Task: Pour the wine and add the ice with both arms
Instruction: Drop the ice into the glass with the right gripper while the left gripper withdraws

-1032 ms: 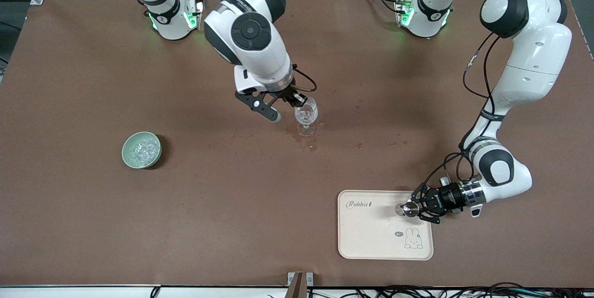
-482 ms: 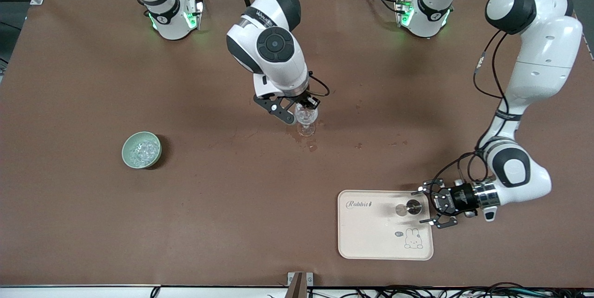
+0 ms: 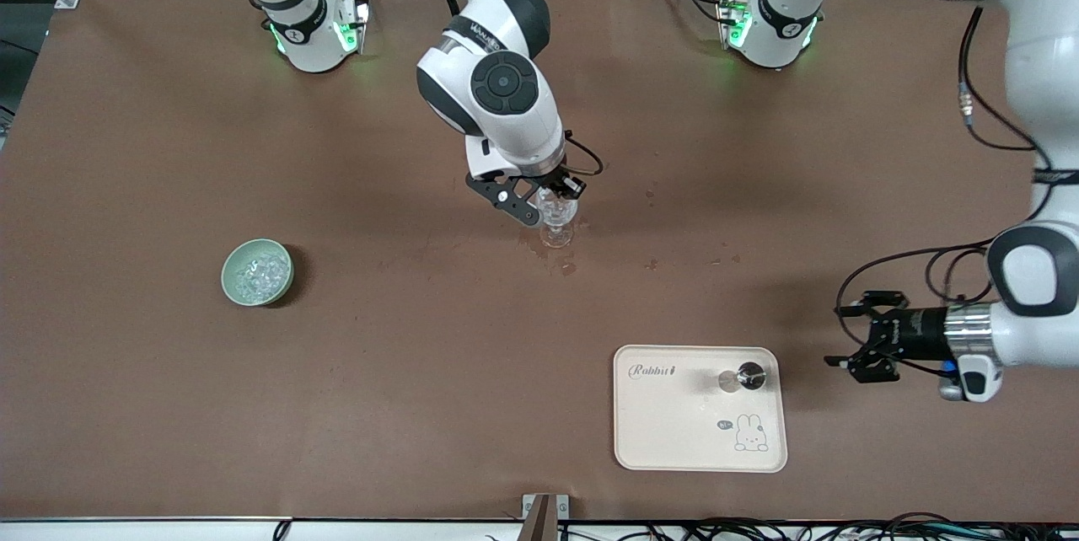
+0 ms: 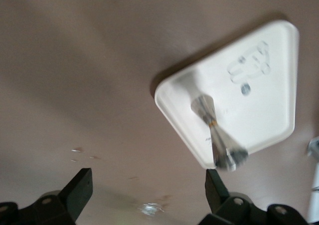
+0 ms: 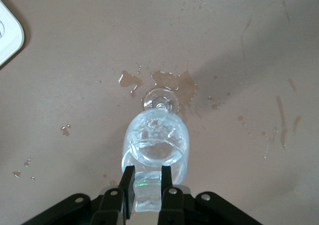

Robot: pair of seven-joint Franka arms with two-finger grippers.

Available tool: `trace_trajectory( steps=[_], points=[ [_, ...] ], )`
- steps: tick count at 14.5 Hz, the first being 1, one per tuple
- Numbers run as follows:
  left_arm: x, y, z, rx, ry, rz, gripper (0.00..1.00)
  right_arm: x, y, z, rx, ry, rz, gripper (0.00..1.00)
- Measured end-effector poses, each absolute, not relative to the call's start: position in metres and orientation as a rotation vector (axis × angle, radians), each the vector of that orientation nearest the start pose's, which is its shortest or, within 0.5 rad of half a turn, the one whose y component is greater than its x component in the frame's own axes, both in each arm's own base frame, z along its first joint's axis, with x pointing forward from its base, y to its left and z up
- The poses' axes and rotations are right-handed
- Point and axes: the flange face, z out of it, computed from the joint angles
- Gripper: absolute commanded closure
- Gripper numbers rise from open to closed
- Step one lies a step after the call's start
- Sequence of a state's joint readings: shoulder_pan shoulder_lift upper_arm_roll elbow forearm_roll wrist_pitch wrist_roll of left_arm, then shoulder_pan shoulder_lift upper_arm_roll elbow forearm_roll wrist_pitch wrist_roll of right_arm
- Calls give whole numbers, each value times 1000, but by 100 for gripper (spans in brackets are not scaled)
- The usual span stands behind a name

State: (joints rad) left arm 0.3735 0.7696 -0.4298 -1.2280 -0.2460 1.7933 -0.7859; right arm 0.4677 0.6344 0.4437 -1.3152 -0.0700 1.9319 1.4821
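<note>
A clear stemmed glass [image 3: 556,222] stands mid-table with wet spill marks round its foot [image 5: 172,83]. Clear wine and glassy bits glint inside the glass [image 5: 157,142]. My right gripper [image 3: 550,200] hangs just above the rim, shut on a clear ice chunk [image 5: 148,191]. More ice lies in a pale green bowl [image 3: 233,261] toward the right arm's end. A small metal measuring cup [image 3: 747,377] stands on the cream tray [image 3: 674,440]. My left gripper [image 3: 845,336] is open and empty above the table beside the tray, and the cup [image 4: 213,129] shows well clear of its fingers [image 4: 79,187].
Small droplets and stains [image 3: 649,265] mark the brown table between the glass and the tray. The tray sits close to the table's front edge. The right arm's bulky wrist [image 3: 501,94] looms over the area just past the glass.
The left gripper opened, let go of the measuring cup on the tray and drew back toward the left arm's end. The right gripper shifted over the glass with the ice.
</note>
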Motion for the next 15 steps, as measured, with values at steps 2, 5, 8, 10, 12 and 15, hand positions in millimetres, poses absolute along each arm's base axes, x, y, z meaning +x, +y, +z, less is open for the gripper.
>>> trace_trajectory(
  steps=[2, 5, 8, 10, 12, 15],
  points=[
    [716, -9, 415, -3276, -1096, 400, 0, 504, 522, 392, -2877, 937, 251, 93],
    [688, -52, 509, -3247, -599, 112, 0, 505, 522, 389, -2879, 940, 256, 93],
    [656, -68, 568, -3214, -228, 29, 0, 507, 520, 389, -2880, 947, 252, 93],
    [639, -67, 594, -3188, -57, 2, 0, 508, 519, 388, -2885, 945, 245, 90],
    [622, -70, 611, -3137, 45, -21, 0, 507, 519, 388, -2891, 945, 247, 89],
    [587, -79, 629, -3109, 88, -9, 0, 505, 518, 386, -2909, 946, 261, 88]
  ],
)
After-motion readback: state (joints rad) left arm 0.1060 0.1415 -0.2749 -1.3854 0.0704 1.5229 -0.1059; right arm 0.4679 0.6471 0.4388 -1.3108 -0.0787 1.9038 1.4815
